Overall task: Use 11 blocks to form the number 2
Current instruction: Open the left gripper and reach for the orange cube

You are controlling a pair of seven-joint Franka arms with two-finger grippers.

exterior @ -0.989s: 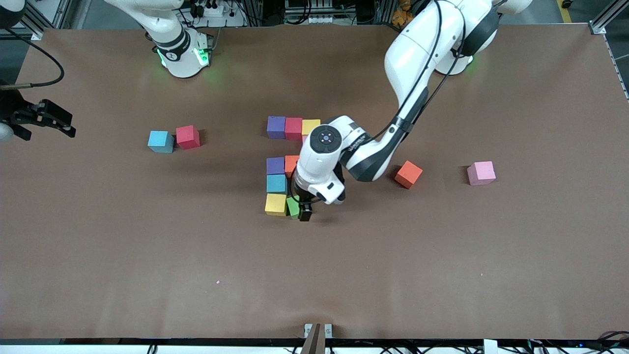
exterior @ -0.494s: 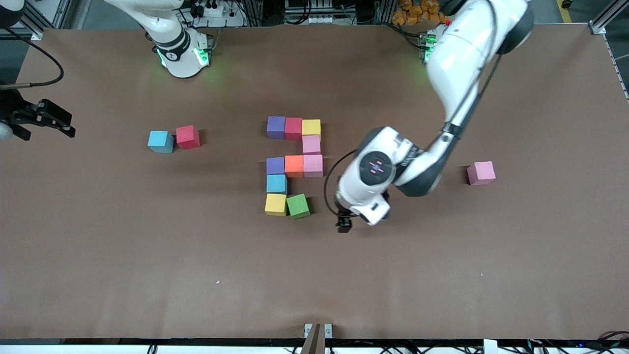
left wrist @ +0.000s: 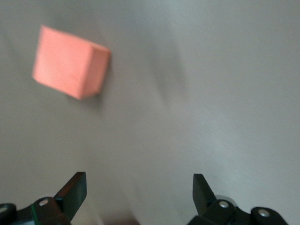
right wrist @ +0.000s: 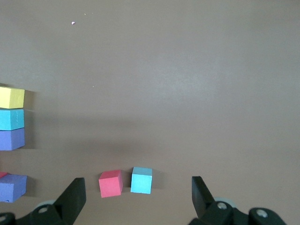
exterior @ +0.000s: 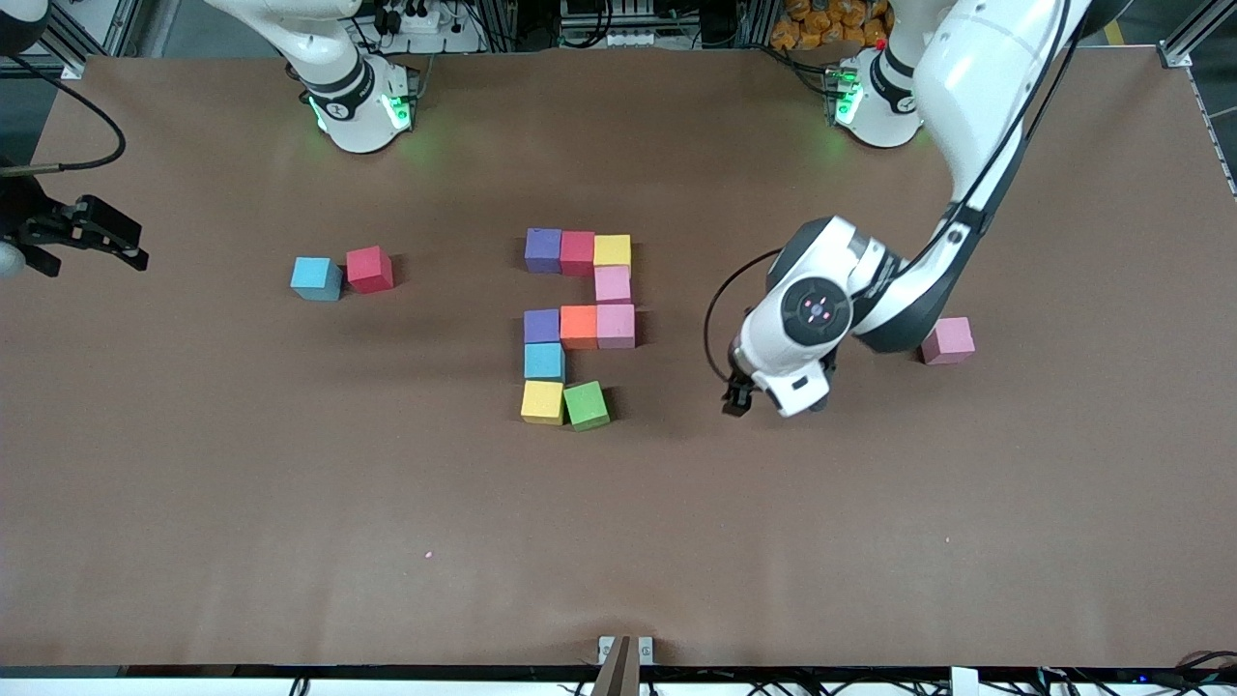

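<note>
Several blocks lie mid-table in a partial number 2. Its farthest row is purple, red and yellow. Its nearest row is a yellow block and a slightly turned green block. My left gripper hangs open and empty over bare table, between the figure and a loose pink block. An orange block shows in the left wrist view; the left arm hides it in the front view. My right gripper waits open at the right arm's end.
A light blue block and a red block sit side by side toward the right arm's end. The two arm bases stand along the table's farthest edge. Brown table spreads nearer the front camera.
My left gripper has drawn away from the green block, left beside the yellow one, and swung toward the left arm's end; its arm now covers the loose orange block. The right arm stayed still.
</note>
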